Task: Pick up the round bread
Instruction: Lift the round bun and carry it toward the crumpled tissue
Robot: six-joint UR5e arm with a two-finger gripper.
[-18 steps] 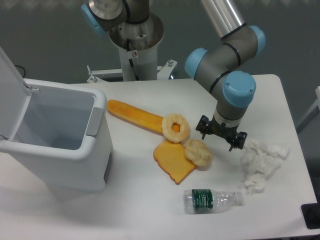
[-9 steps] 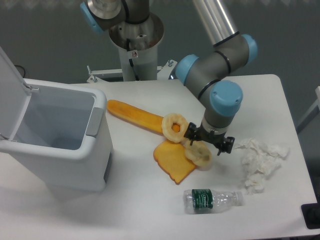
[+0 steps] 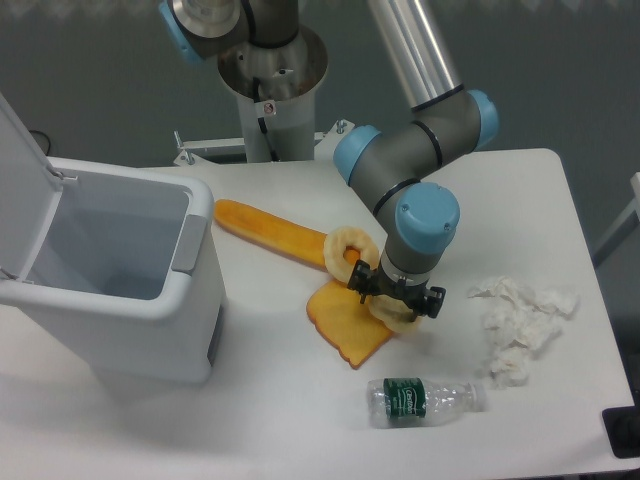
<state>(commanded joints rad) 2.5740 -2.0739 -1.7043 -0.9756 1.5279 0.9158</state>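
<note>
The round bread (image 3: 398,317) is a small pale-tan bun lying on the right edge of the flat orange toast slice (image 3: 340,321). My gripper (image 3: 396,297) hangs straight over it and hides most of it; only its lower rim shows. The fingers straddle the bun and look spread, but the wrist hides whether they touch it. The ring-shaped bagel (image 3: 347,251) lies just behind and to the left, on the end of a long orange baguette (image 3: 268,229).
A white bin (image 3: 110,275) with its lid open stands at the left. Crumpled white paper (image 3: 520,325) lies to the right of the bun. A plastic bottle (image 3: 425,398) lies on its side near the front. The robot base (image 3: 270,80) is at the back.
The gripper has moved left from beside the crumpled paper to directly over the round bread and now covers it. The bread and the other things have not moved.
</note>
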